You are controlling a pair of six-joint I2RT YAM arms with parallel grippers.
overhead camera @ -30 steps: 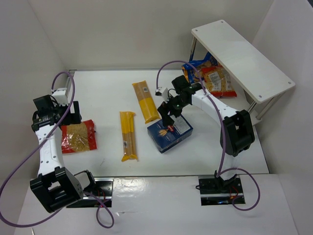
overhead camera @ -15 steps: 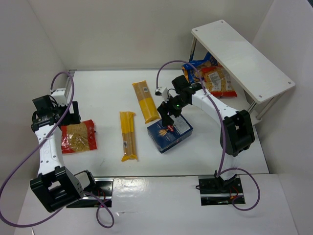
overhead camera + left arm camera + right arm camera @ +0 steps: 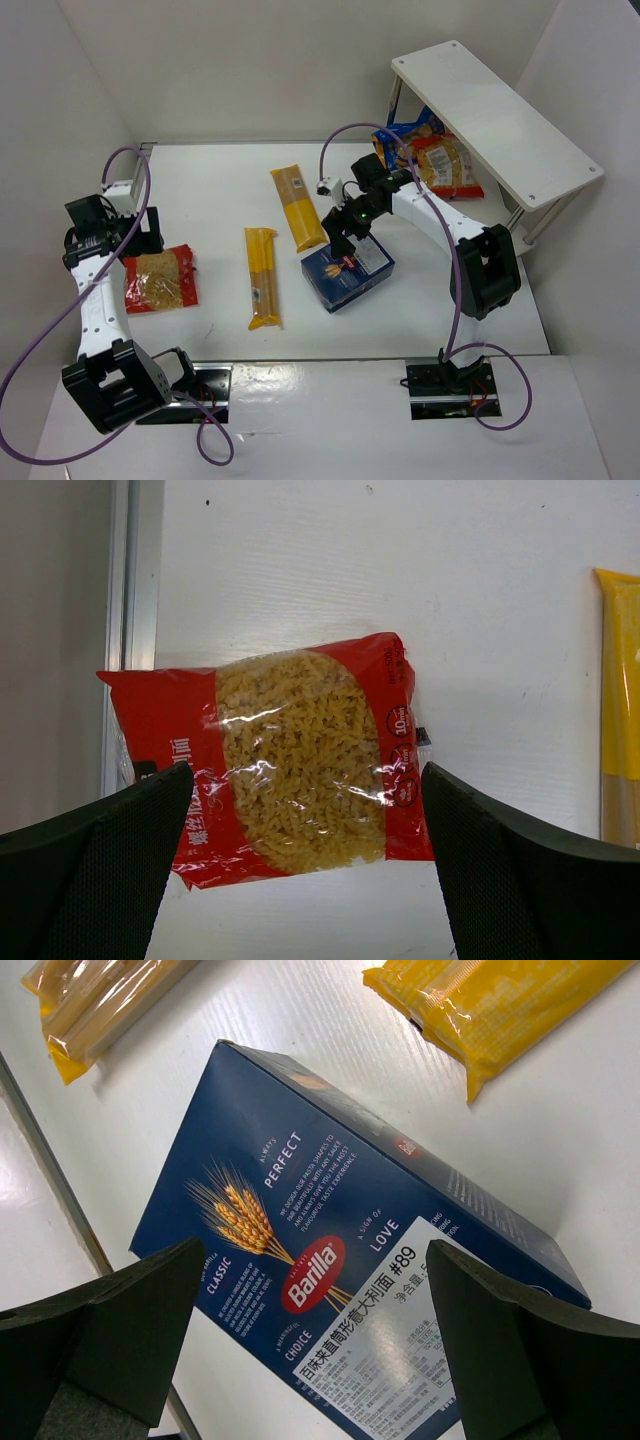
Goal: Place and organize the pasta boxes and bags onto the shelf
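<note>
- Standing at the far right of the white table (image 3: 220, 190), the white shelf (image 3: 495, 120) sheltered two bags beneath its top board: a red-edged pasta bag (image 3: 448, 165) and a blue-edged bag (image 3: 405, 130) behind it.
- The dark blue Barilla box (image 3: 350, 275) lay flat mid-table, under the right gripper (image 3: 315, 1248), whose fingers were spread wide and held nothing.
- A wide spaghetti pack (image 3: 298, 207) lay just beside the box's far corner.
- A narrow spaghetti pack (image 3: 263, 277) lay farther left.
- The red-edged fusilli bag (image 3: 160, 279) lay flat at the table's left, below the left gripper (image 3: 305, 775), spread wide and grasping nothing.
</note>
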